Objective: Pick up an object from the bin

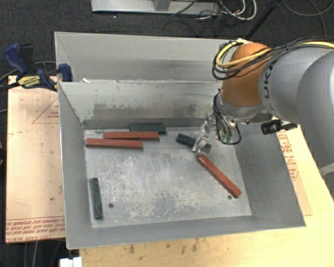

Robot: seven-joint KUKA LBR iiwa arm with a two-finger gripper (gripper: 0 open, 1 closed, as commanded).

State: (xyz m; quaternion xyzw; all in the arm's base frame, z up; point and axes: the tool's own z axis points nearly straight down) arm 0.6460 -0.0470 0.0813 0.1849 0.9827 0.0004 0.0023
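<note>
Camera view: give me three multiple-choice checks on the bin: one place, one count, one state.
1. The green bar apart from the rest lies at the view's: A lower left; B upper right; C centre.
2. Red bars in the bin: A one; B three; C six.
3. The red bar nearest the gripper: A lies flat, slanted; B stands on end; C hangs in the air.

1 A: it lies alone near the lower-left corner.
2 B: two side by side at the back, one at the right.
3 A: its whole length rests on the floor.
</note>
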